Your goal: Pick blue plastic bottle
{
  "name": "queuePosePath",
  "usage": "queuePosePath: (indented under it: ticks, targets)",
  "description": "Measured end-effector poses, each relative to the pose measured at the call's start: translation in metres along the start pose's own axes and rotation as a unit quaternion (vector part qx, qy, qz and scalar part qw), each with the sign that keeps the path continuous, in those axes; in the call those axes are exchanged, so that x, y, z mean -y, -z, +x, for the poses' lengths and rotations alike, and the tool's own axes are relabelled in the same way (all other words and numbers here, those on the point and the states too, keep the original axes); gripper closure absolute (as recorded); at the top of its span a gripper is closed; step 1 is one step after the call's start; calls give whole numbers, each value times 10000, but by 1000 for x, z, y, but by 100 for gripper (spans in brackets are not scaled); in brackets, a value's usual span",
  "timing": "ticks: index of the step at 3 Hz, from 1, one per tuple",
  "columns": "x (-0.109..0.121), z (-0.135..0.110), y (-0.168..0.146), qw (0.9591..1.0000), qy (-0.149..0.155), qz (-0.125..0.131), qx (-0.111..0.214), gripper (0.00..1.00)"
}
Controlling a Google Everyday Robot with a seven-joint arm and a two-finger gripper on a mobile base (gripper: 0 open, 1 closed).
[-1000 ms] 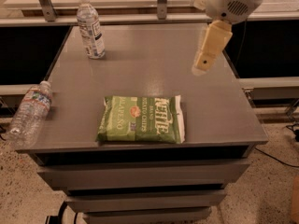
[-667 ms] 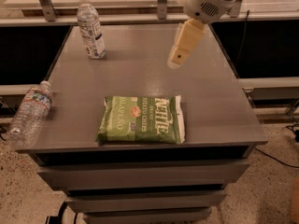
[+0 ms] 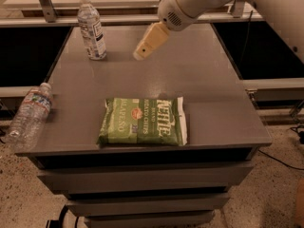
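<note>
While the one camera view looks down from the front, a grey flat-topped desk (image 3: 216, 103) with drawers beneath carries three things, and the green crinkled chip bag (image 3: 142, 121) lying flat near its front middle serves as the landmark. Beyond the bag and to its left, close to the far corner, stands the blue plastic bottle (image 3: 91, 28): small, clear and ribbed, with a white cap and a mostly white label bearing a dark printed block. It is upright on its base with bare desk all round it, which I judge leaves its body free for a sideways grasp. Left of the bag, at the desk's edge, a second clear plastic bottle (image 3: 29, 117) with a bluish-and-red label lies on its side, well apart from the first. Beyond the bag, the white robot arm (image 3: 190, 6) reaches in from the upper right, its rounded wrist over the back of the desk. The cream-coloured tool (image 3: 141, 52) slants down and leftward, hanging above the surface to the right of the upright bottle and apart from it. Whether the tool is open or closed cannot be told; nothing shows in it.
</note>
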State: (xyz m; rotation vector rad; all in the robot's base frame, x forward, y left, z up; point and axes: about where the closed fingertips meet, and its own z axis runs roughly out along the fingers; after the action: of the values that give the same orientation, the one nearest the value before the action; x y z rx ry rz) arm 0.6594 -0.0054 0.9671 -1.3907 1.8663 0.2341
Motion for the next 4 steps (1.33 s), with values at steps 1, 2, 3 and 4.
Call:
queuePosePath:
  ticks: [1, 2, 3, 4]
  targets:
    - [8, -21, -36, 9971, -474, -142, 575, 0]
    - [15, -45, -68, 9896, -848, -374, 1099, 0]
    - [19, -69, -95, 9793, -1012, -596, 1648, 0]
    - [20, -90, -118, 9719, -961, -788, 1999, 0]
